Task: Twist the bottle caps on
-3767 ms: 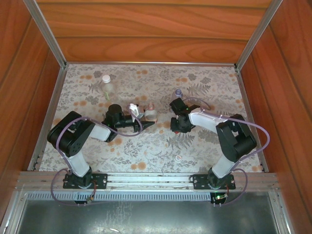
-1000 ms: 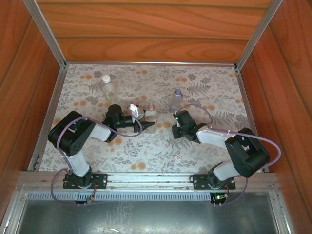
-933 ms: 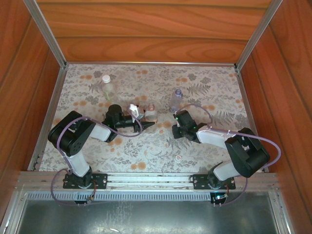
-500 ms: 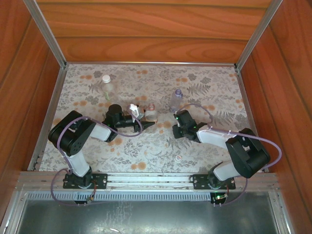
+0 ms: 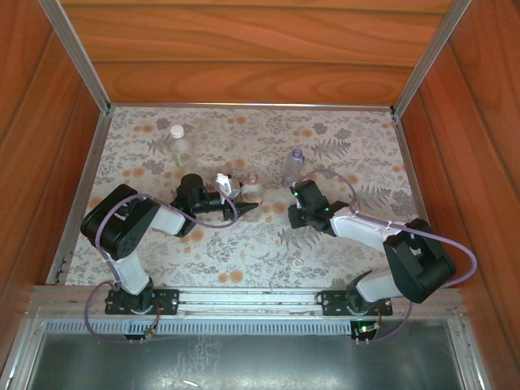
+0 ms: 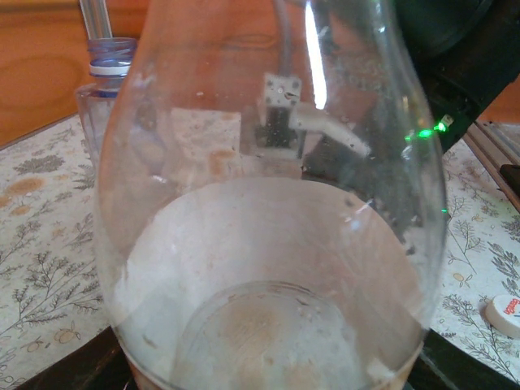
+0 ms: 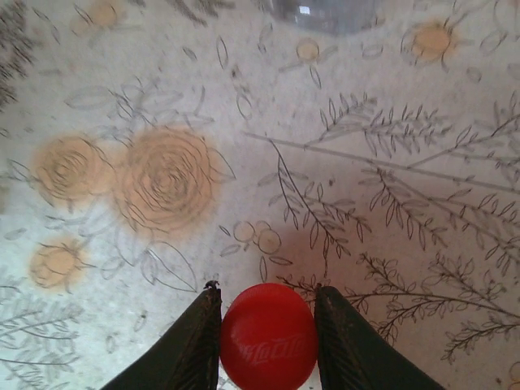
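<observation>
— Shifted since a few seconds back: the right arm's elbow has been swung out toward the near right corner, and the purple bottle [image 5: 293, 166], half hidden then, is now seen whole.
— And the right gripper [image 7: 266, 302]?
— It is clamped on the red cap [image 7: 268, 337], which is pinched between the two black fingers [image 7: 195, 345] just short of the purple bottle's base. Whether the cap rests on the flowered cloth [image 5: 244, 244] or is lifted off it cannot be told.
— The left gripper [image 5: 246, 201]?
— Unmoved. It is closed around the clear bottle [image 6: 268, 244], which is kept near the middle of the table. Little of the jaws is seen at the bottom corners of the wrist view, so the grip is probably firm, not surely.
— Other pieces?
— A white cap [image 5: 297, 263] lies loose near the front edge, between the arms. A third bottle [image 5: 179, 146], already capped in white, stands at the far left.
</observation>
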You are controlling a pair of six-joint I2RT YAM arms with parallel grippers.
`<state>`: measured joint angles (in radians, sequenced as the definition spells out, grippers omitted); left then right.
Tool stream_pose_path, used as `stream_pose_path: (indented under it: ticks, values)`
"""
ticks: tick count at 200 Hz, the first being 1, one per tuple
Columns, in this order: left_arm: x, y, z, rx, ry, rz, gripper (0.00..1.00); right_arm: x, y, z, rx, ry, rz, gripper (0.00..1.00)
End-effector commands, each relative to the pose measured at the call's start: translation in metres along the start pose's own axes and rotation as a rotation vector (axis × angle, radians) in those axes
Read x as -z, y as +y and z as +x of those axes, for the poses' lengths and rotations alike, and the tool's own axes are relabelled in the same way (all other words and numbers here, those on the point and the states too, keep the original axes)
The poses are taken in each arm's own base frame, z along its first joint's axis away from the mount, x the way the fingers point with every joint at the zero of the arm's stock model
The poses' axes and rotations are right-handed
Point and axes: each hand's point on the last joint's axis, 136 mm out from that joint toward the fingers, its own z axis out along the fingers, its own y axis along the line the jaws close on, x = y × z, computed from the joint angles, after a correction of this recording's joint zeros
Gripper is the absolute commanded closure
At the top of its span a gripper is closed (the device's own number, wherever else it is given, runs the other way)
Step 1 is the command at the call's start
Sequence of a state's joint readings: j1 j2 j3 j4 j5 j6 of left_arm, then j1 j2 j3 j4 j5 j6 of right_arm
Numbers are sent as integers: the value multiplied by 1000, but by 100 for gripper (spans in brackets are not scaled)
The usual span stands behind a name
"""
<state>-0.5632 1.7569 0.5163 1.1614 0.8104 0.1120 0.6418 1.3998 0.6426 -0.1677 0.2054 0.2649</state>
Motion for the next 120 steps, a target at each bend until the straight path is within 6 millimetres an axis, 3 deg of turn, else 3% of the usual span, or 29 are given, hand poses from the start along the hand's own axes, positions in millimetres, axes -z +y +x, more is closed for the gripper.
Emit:
stream_pose_path:
  ticks: [1, 120]
  values:
    - [-2, -6, 32, 75, 85, 20, 41, 16, 6, -15, 17, -19, -15, 67]
    - [-2, -6, 34, 77, 87, 24, 41, 91, 38, -86, 88, -51, -144, 66]
